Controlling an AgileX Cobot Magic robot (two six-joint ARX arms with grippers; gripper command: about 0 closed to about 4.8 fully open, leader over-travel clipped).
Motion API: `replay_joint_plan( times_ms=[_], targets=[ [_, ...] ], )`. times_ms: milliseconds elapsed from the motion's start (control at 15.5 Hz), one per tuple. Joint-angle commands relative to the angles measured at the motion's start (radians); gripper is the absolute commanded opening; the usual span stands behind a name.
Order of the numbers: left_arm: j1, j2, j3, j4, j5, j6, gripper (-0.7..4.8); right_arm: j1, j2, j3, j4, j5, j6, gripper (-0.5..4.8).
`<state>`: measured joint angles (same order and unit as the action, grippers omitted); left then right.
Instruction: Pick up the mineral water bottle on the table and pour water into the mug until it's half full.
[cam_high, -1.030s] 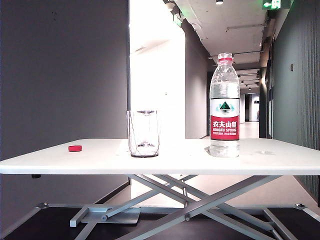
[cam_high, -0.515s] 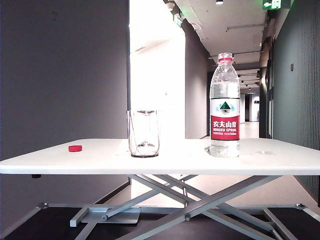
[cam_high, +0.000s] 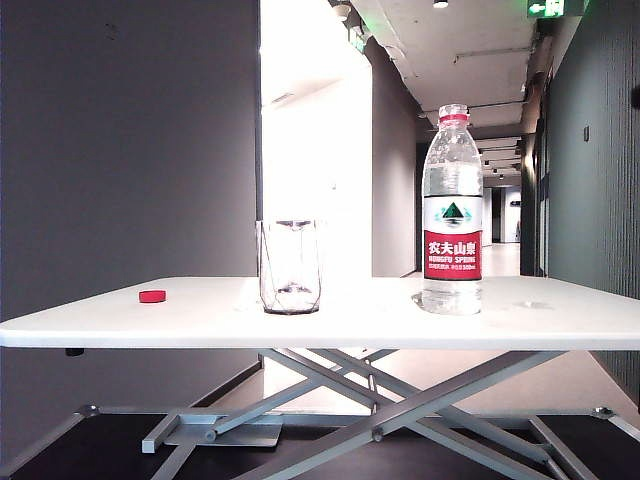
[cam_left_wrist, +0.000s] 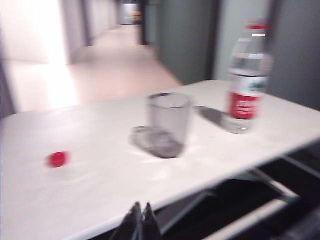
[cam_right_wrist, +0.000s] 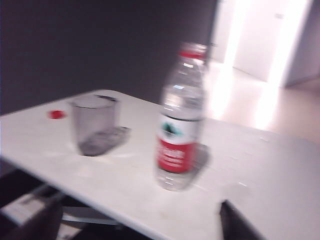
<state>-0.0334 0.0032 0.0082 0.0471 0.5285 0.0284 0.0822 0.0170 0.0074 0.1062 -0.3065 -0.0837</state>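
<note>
The table (cam_high: 560, 320) carries the mineral water bottle (cam_high: 452, 210), upright, right of its middle; smooth, rather heavy, best gripped at the label. The mug (cam_high: 291, 266) stands mid-table. Left gripper (cam_left_wrist: 140, 226) fingers are closed; right gripper (cam_right_wrist: 145, 220) fingers are apart, both off the table.

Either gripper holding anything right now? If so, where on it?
Nothing held. Left gripper is shut and empty, right gripper open; both short of the table. Mineral water bottle stands free.

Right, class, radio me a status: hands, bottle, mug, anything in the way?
Left hand shut, right hand open, both short of table. Bottle upright, uncapped, untouched. Mug empty. Cap far off; path clear.
</note>
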Motion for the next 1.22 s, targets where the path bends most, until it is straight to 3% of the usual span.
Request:
replay_joint_plan(
  times_ms=[64, 322, 386, 579, 837, 1223],
  targets=[
    [-0.001, 0.000, 0.002, -0.058, 0.030, 0.001, -0.05, 0.008, 0.151, -0.002, 0.165, 0.037, 0.024, 4.42],
    [-0.001, 0.000, 0.002, -0.095, 0.029, 0.002, -0.05, 0.006, 0.531, 0.051, 0.470, 0.035, 0.028, 4.79],
    [-0.001, 0.000, 0.002, -0.095, 0.029, 0.006, -0.05, 0.006, 0.743, 0.110, 0.599, 0.034, 0.028, 4.79],
    [-0.001, 0.000, 0.002, -0.095, 0.029, 0.009, -0.05, 0.006, 1.115, 0.232, 0.882, -0.061, 0.032, 4.79],
    [-0.001, 0.000, 0.002, -0.094, 0.029, 0.009, -0.05, 0.006, 1.585, 0.507, 1.014, -0.193, 0.058, 4.79],
    [-0.001, 0.000, 0.002, -0.101, 0.034, 0.024, -0.05, 0.011, 1.894, 0.806, 0.948, -0.255, 0.074, 4.79]
  ],
)
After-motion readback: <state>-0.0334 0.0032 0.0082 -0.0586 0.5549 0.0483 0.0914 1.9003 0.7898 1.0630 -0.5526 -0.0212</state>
